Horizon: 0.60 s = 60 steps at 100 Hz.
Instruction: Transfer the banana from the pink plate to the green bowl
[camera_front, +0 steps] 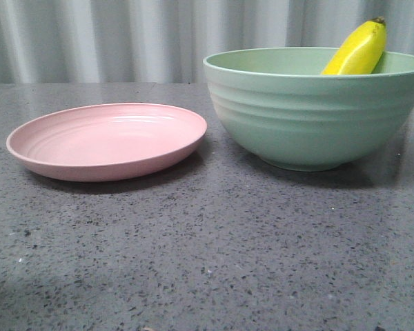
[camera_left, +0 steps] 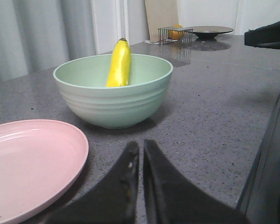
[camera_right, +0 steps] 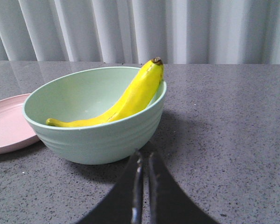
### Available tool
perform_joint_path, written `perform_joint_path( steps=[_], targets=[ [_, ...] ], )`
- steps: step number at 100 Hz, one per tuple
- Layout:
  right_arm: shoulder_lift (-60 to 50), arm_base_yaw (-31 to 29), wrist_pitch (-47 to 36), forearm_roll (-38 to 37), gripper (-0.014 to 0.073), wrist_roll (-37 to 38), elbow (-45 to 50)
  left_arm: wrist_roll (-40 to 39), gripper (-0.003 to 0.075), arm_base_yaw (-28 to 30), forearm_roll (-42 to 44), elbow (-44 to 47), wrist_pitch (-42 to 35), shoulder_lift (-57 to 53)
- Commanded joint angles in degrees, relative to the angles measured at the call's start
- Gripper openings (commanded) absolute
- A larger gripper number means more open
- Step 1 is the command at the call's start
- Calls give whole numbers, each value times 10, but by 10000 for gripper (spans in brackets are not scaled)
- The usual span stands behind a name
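The yellow banana [camera_front: 359,49] lies inside the green bowl [camera_front: 310,114], its dark tip leaning up over the far right rim. It also shows in the left wrist view [camera_left: 119,64] and the right wrist view [camera_right: 126,100]. The pink plate [camera_front: 107,140] sits empty to the left of the bowl. My left gripper [camera_left: 141,145] is shut and empty, low over the table near the plate [camera_left: 28,163] and short of the bowl [camera_left: 113,93]. My right gripper [camera_right: 143,156] is shut and empty, off to the right of the bowl [camera_right: 93,126]. Neither gripper shows in the front view.
The table is dark speckled stone [camera_front: 214,255] with a grey curtain behind. In the left wrist view a wire rack [camera_left: 174,34] with a yellow item and a dark dish [camera_left: 209,31] stand far off, and part of the right arm [camera_left: 268,37] shows.
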Motion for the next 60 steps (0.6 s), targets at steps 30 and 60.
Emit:
perform_joint_path(
  steps=[30, 60],
  targets=[
    [-5, -3, -43, -6, -69, -8, -15, -1, -20, 1, -3, -15, -46, 0],
    [-5, -3, -43, -6, -69, -8, -15, -1, -20, 67, -3, 12, -77, 1]
  ],
)
